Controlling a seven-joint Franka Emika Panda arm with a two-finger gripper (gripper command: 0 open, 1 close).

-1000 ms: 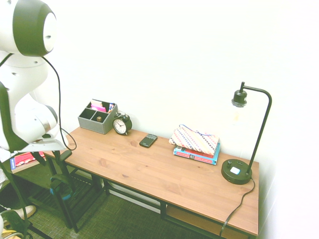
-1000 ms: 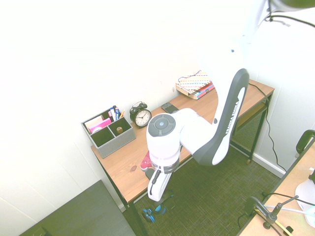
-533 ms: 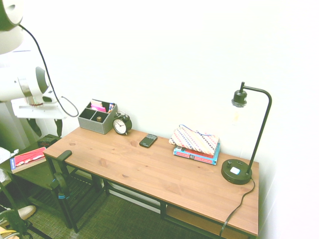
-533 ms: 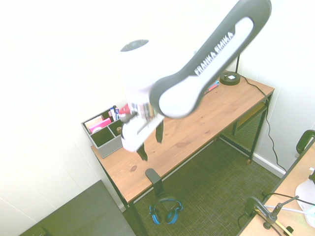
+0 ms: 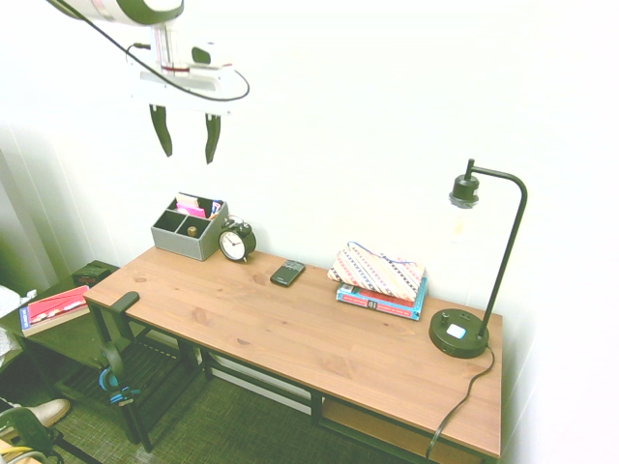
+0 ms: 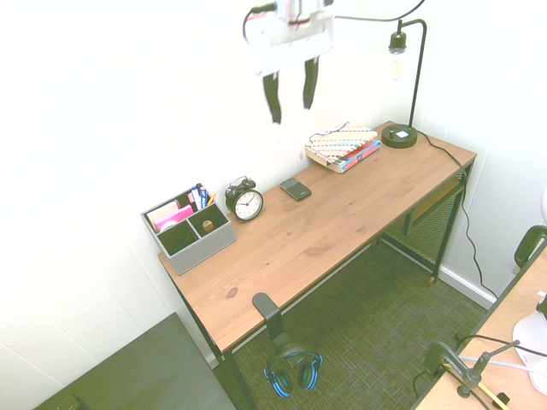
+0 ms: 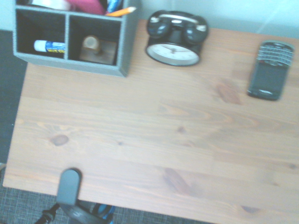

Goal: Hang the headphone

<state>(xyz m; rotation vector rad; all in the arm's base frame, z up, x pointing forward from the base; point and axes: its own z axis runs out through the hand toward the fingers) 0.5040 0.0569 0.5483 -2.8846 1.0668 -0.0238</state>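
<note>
The headphone (image 6: 293,372) hung by its headband on the dark hook (image 6: 268,313) clamped to the desk (image 6: 342,222) edge, cups dangling clear of the floor. The tool (image 6: 291,90) sat high above, fingers spread wide and empty, so the hang looked done.

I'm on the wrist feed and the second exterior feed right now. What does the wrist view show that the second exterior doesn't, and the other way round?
Only the wrist view: a white-and-blue tube lying in the grey desk organiser's compartment.

Only the second exterior view: the open black-fingered gripper high above the wooden desk, the black desk lamp, the stacked books, and the whole blue-and-black headphone hanging from the black hook.

Both: organiser, black alarm clock, black phone, hook, desk.
</note>
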